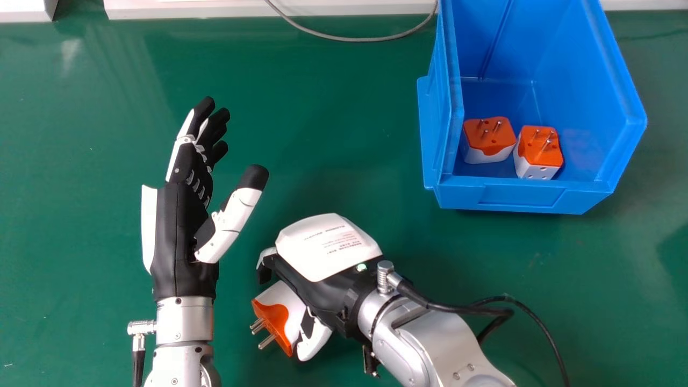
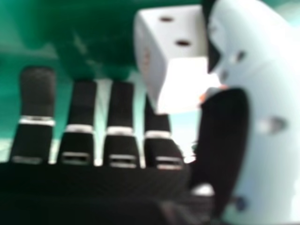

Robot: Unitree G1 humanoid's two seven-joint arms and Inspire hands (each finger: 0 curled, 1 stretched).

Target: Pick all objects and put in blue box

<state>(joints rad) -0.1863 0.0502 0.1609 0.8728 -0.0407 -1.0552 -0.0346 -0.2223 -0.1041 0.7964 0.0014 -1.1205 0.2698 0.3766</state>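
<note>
In the head view my right hand (image 1: 328,263) is palm down at the lower middle, its fingers and thumb closing around an orange and white plug adapter (image 1: 287,306). The adapter's metal prongs point to the lower left. From the right hand view, my right hand (image 2: 122,143) has the white adapter (image 2: 176,70) between thumb and fingers. My left hand (image 1: 185,215) is over the left part of the table, fingers straight and nothing held. The blue box (image 1: 518,197) stands at the upper right. Inside it, one adapter (image 1: 488,141) lies beside another adapter (image 1: 538,152), prongs up.
A grey cable (image 1: 349,38) loops along the green table's (image 1: 333,107) far edge, near a white ledge (image 1: 215,9). A black cable (image 1: 543,328) trails from the right forearm. Bare table lies between the left hand and the box.
</note>
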